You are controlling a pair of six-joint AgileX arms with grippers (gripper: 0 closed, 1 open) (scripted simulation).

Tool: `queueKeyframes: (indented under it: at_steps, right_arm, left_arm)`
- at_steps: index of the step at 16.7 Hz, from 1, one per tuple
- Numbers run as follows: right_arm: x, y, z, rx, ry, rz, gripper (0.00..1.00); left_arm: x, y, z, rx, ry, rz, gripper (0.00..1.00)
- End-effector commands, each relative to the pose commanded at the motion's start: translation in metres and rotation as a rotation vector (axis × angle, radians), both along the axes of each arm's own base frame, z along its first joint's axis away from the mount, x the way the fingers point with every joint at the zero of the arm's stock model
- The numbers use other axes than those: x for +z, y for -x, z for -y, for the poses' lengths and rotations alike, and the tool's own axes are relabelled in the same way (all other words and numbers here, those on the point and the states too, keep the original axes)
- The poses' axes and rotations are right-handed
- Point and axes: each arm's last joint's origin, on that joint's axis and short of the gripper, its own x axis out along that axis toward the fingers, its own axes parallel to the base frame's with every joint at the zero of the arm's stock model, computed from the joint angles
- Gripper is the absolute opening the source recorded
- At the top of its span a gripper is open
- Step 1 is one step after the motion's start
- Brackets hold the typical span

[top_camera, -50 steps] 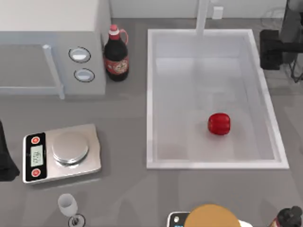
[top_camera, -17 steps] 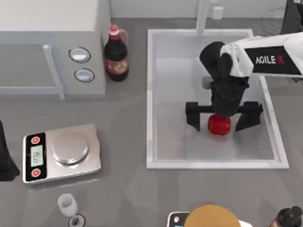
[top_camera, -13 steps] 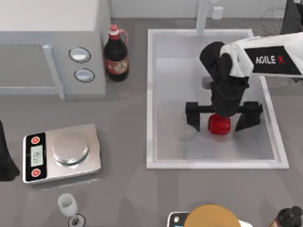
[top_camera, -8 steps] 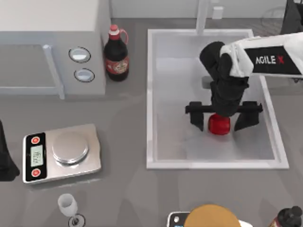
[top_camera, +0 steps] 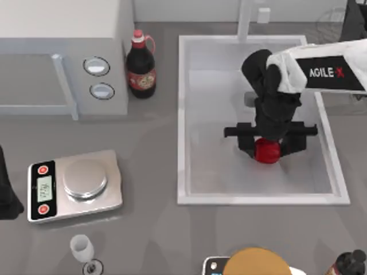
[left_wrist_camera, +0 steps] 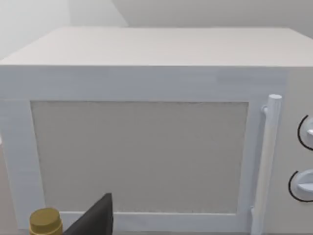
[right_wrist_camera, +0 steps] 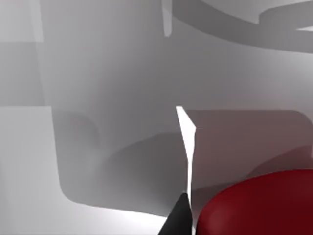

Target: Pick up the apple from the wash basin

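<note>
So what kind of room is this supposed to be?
It looks like a simulated kitchen counter: a white wash basin holding an apple, a white microwave and a kitchen scale. The right gripper is closing around the apple.

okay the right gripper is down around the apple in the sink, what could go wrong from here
1. The apple is round and glossy; the right gripper has its fingers close at its sides, so an off-centre squeeze could squirt it away across the flat bottom of the wash basin.
2. The gripper sits low inside the basin, so a sideways pull rather than a straight lift might clip the raised rim.
</note>
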Motion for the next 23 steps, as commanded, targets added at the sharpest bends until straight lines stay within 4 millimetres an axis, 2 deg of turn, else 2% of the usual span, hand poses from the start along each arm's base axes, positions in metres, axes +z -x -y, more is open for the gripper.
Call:
queueKeyframes:
  at_steps: [6,7,10,13,15,18,21,23]
  right_arm:
    - [0.0,0.0,0.0,0.0,0.0,0.0,0.0]
    - [0.029,-0.005,0.0,0.005,0.0,0.05,0.0]
    - [0.033,-0.009,-0.002,0.005,0.003,0.044,0.0]
    - [0.054,-0.021,-0.008,0.005,0.008,0.03,0.0]
    - [0.081,-0.03,-0.012,0.005,0.012,0.021,0.0]
    - [0.144,-0.039,-0.016,0.005,0.009,0.028,0.0]
    - [0.208,-0.032,-0.013,0.005,0.005,0.038,0.0]
    - [0.24,-0.021,-0.008,0.005,0.004,0.041,0.0]
  left_arm:
    - [0.0,0.0,0.0,0.0,0.0,0.0,1.0]
    - [0.0,0.0,0.0,0.0,0.0,0.0,1.0]
    - [0.0,0.0,0.0,0.0,0.0,0.0,1.0]
    - [0.0,0.0,0.0,0.0,0.0,0.0,1.0]
    - [0.0,0.0,0.0,0.0,0.0,0.0,1.0]
    - [0.0,0.0,0.0,0.0,0.0,0.0,1.0]
    - [0.0,0.0,0.0,0.0,0.0,0.0,1.0]
    - [0.0,0.0,0.0,0.0,0.0,0.0,1.0]
